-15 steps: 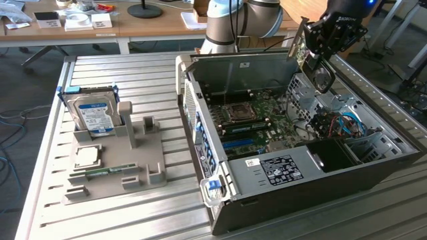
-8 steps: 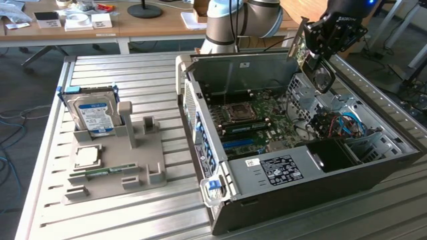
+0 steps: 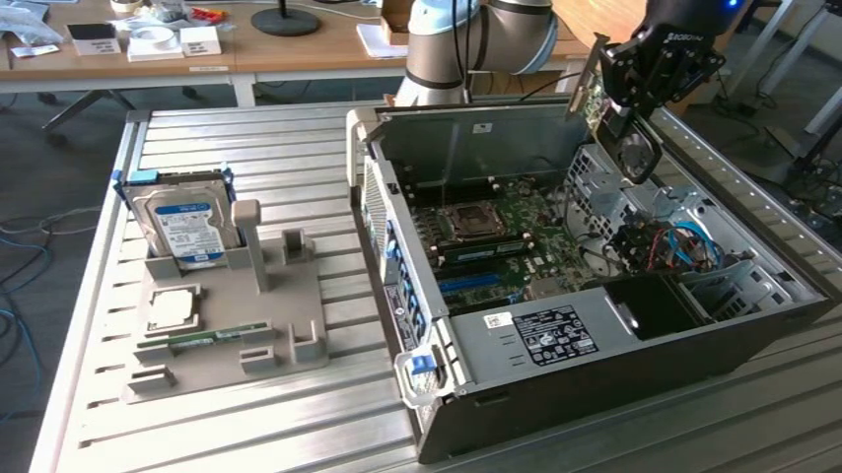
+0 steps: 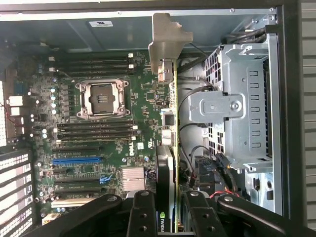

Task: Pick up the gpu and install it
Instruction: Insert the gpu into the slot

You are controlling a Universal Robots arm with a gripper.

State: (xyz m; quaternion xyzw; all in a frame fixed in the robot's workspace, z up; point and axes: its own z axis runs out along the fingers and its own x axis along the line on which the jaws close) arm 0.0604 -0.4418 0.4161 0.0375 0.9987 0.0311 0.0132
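Pincer [image 4: 170,210]: half closed, clamping the gpu [image 4: 165,168] at its fan end.
Gpu: edge-on between the fingers, bracket leading, apparently oriented for slot entry.
Motherboard [image 4: 148,98]: beneath the pincer, blue slot [image 4: 76,160] vacant.
Case [image 3: 632,365]: around the board, open side up for access.

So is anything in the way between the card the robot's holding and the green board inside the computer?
Nothing visible blocks it. The gripper holds the gpu above the open case, with clear air down to the motherboard. Black cables curl close beside the card, next to the drive cage.
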